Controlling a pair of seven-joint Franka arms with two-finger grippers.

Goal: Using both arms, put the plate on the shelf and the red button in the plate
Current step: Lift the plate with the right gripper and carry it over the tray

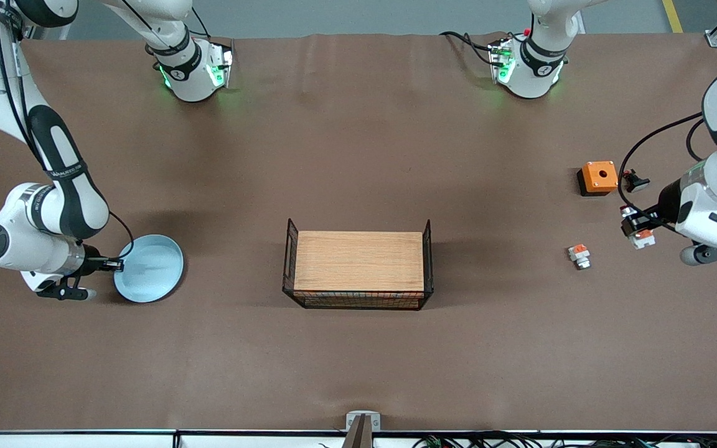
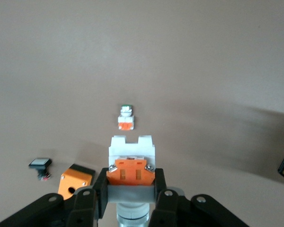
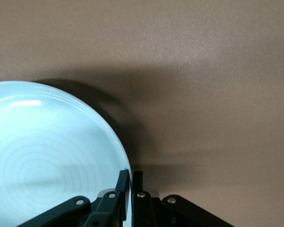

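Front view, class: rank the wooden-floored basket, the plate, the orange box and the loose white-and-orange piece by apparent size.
1. Basket, largest.
2. Plate.
3. Orange box.
4. Loose white-and-orange piece, smallest.
All four rest on the table, so nearness hardly skews this order.

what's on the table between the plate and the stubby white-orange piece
Between plate and stubby piece, the front view shows only the wire basket with a wooden board.

1. We see the plate (image 3: 47, 156) as smooth, glossy glazed ceramic, pale blue.
2. The table (image 1: 358, 155) wears a matt brown cover, faintly grained.
3. The red button (image 2: 131, 161) looks like hard plastic with small metal screws.
4. The basket (image 1: 358, 264), centre frame, is black wire mesh holding a matt wood panel.
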